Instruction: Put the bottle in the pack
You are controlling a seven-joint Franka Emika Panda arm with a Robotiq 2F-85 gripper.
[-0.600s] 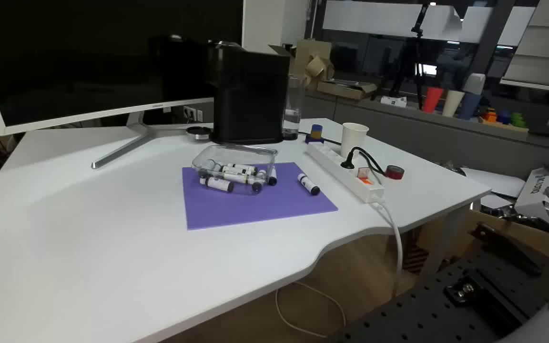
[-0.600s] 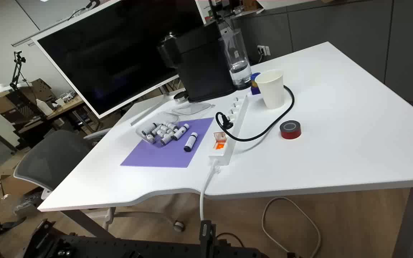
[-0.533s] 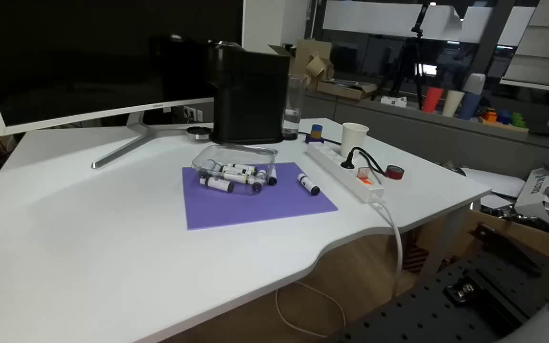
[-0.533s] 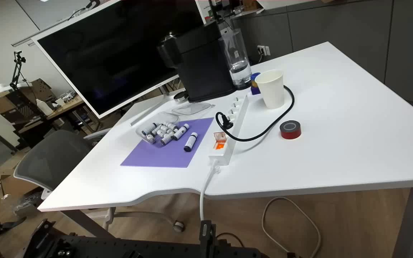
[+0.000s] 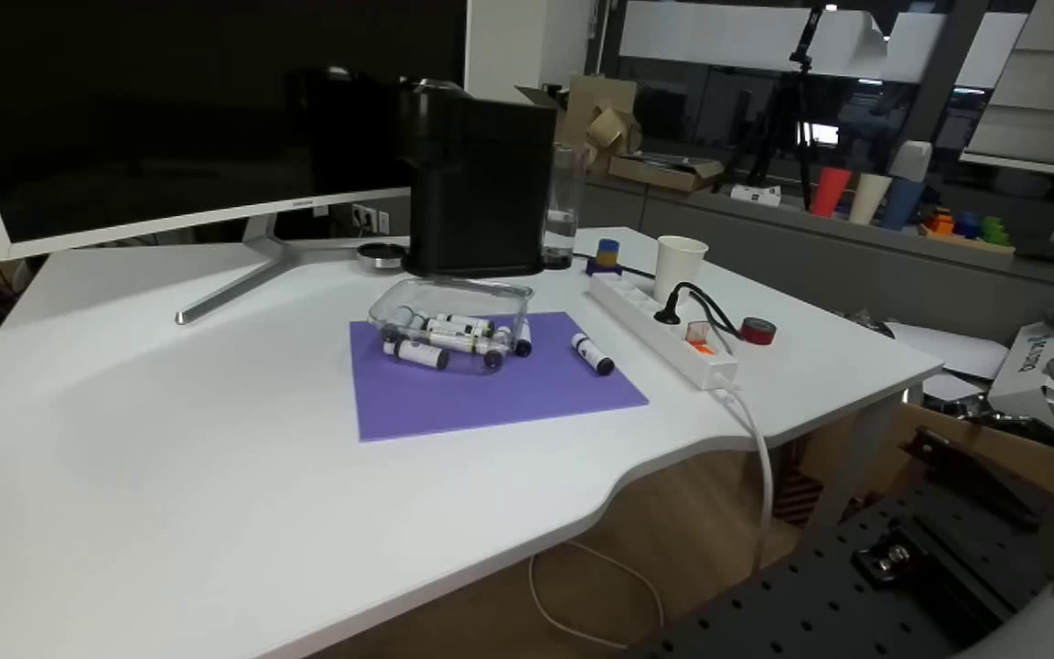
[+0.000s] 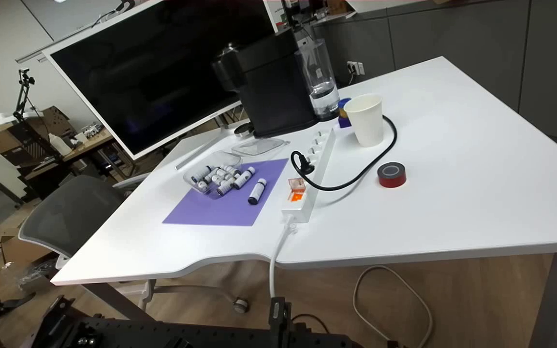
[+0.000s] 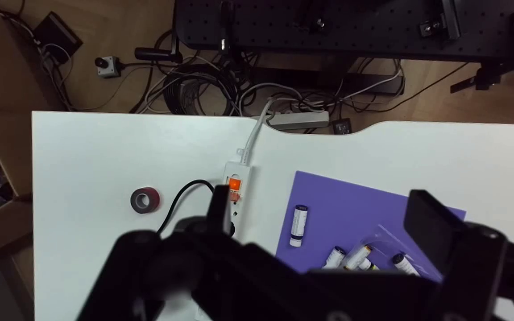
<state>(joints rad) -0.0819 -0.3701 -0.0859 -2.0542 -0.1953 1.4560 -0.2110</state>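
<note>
The bottle, a slim white-labelled cylinder with one dark end, lies on its side on the purple mat in both exterior views (image 5: 592, 354) (image 6: 257, 192). It also shows in the wrist view (image 7: 299, 225). The pack, a clear plastic tray holding several similar bottles, sits on the mat nearby (image 6: 225, 158) (image 5: 467, 363). One more bottle (image 6: 244, 178) lies at the pack's edge. In the wrist view part of the pack (image 7: 386, 240) is hidden by my gripper. My gripper (image 7: 321, 209) is open and empty, high above the table; its fingers are out of both exterior views.
A white power strip (image 5: 646, 320) with a black cable runs beside the mat (image 5: 490, 403). A paper cup (image 6: 366, 121) and a red tape roll (image 6: 391, 175) stand past it. A tall black machine (image 5: 481, 183) and a monitor (image 6: 162, 63) stand behind.
</note>
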